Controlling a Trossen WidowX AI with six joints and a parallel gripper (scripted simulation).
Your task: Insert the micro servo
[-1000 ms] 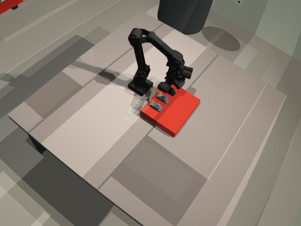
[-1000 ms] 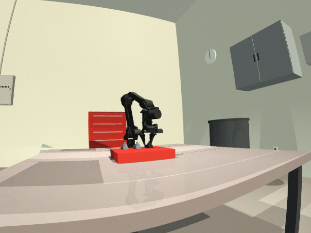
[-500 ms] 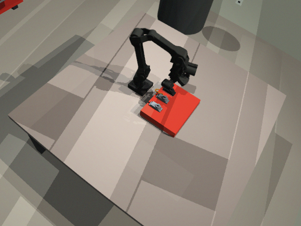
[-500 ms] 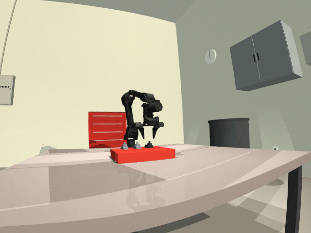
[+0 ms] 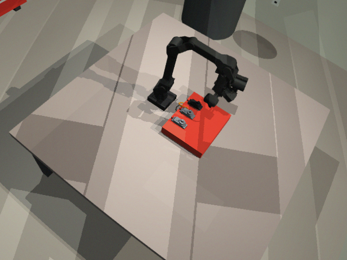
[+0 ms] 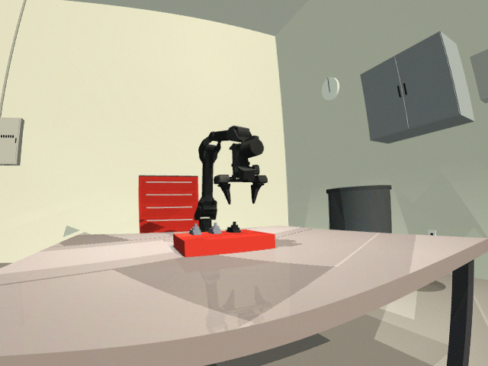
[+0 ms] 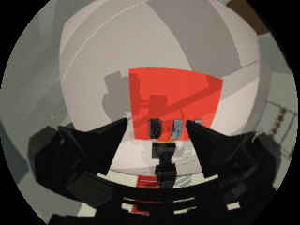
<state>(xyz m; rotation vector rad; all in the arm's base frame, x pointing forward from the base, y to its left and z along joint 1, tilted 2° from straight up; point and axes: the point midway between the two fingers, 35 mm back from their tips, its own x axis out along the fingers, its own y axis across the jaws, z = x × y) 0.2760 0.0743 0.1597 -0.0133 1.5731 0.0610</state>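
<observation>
From the top view, you can see the black servo [image 5: 195,104] at the corner of the red deck [image 5: 209,131] nearest the arm's base, in line with two grey servos [image 5: 183,117], an orange cable [image 5: 180,104] looping out beside it. It looks seated, though you cannot confirm from here that both ears lie flat.

In the exterior view, your gripper [image 6: 241,193] hangs well above the deck with its jaws spread wide and nothing between them. The black servo [image 6: 234,227] stands on the deck below it, shaft end up.

In the wrist view, the fingers frame the deck [image 7: 178,88] from high up, and the servos are too small to check the cable notch.

If you must regrip, expect a light, rigid plastic body, a bit slick. Pinch its flat side walls below the ears, and leave the thin cable and shaft alone.
</observation>
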